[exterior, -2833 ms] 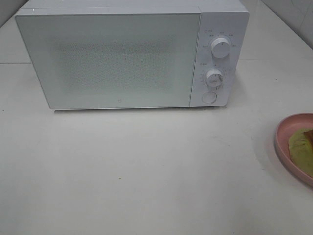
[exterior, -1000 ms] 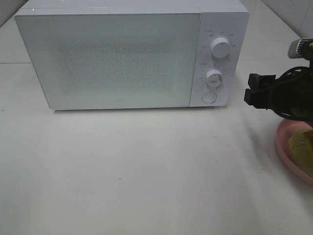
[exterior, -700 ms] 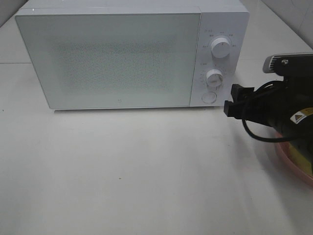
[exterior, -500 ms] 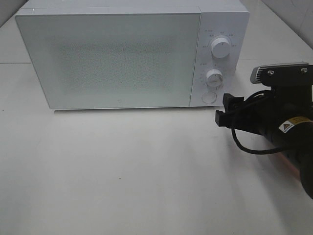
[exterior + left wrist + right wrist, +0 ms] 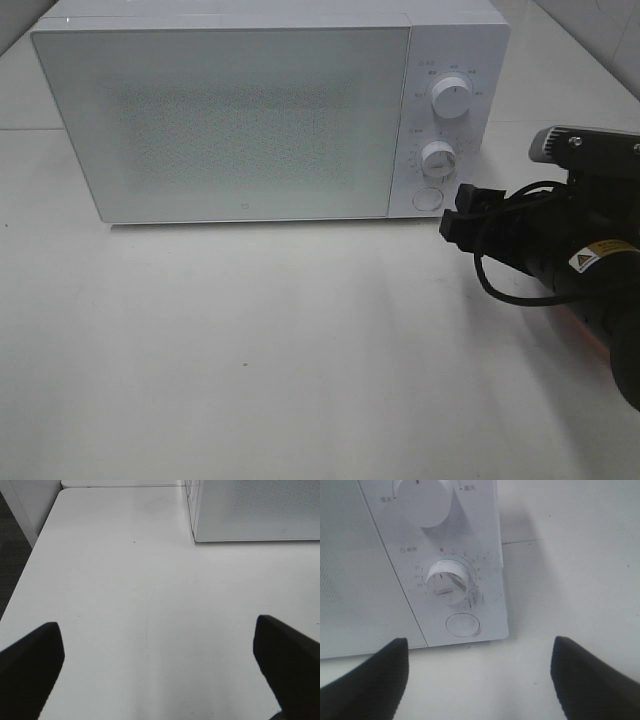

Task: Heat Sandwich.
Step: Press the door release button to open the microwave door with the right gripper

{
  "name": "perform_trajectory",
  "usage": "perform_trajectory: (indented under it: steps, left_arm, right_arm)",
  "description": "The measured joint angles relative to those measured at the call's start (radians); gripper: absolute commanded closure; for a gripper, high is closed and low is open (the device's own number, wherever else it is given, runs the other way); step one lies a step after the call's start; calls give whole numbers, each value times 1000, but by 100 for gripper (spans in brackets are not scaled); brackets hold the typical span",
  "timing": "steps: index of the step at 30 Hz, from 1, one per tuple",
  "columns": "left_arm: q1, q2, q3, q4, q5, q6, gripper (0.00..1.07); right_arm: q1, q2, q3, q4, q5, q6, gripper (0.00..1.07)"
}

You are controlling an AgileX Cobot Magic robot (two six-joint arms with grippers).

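The white microwave (image 5: 240, 120) stands at the back of the table with its door shut. My right gripper (image 5: 455, 212) is open and empty, just right of the round button (image 5: 428, 198) below the two knobs. In the right wrist view the gripper (image 5: 480, 680) faces that button (image 5: 463, 625) and the lower knob (image 5: 449, 579), apart from both. The sandwich and its pink plate are hidden behind the right arm. My left gripper (image 5: 155, 675) is open and empty over bare table, with the microwave's left front corner (image 5: 195, 530) ahead of it.
The white tabletop (image 5: 250, 350) spreads in front of the microwave. The table's left edge (image 5: 30, 555) shows in the left wrist view, with dark floor beyond it. A cable loop (image 5: 500, 290) hangs under the right arm.
The right arm came in from the right, moved left to the microwave's control panel and now covers the plate and sandwich. In the last half second it shifted slightly back.
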Motion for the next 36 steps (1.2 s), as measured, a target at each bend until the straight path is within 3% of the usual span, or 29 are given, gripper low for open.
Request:
perform_trajectory:
  steps: [11, 14, 17, 21, 22, 23, 24, 25, 26, 36]
  left_arm:
    - [0, 0, 0, 0, 0, 0, 9]
    - [0, 0, 0, 0, 0, 0, 9]
    - [0, 0, 0, 0, 0, 0, 9]
    - [0, 0, 0, 0, 0, 0, 9]
    - [0, 0, 0, 0, 0, 0, 9]
    - [0, 0, 0, 0, 0, 0, 9]
    - [0, 0, 0, 0, 0, 0, 9]
    - [0, 0, 0, 0, 0, 0, 9]
    - [0, 0, 0, 0, 0, 0, 9]
    - [0, 0, 0, 0, 0, 0, 9]
  right_arm:
    - [0, 0, 0, 0, 18, 653, 36]
    - [0, 0, 0, 0, 35, 911, 41]
    - [0, 0, 0, 0, 45, 1007, 46]
    - [0, 0, 0, -1, 54, 1159, 69]
    - [0, 0, 0, -1, 54, 1159, 69]
    - [0, 0, 0, -1, 78, 1184, 77]
    - [0, 0, 0, -1, 94, 1193, 93]
    - [0, 0, 0, -1, 107, 1198, 103]
    - [0, 0, 0, -1, 118, 1204, 107]
    - [0, 1, 0, -1, 129, 1224, 107]
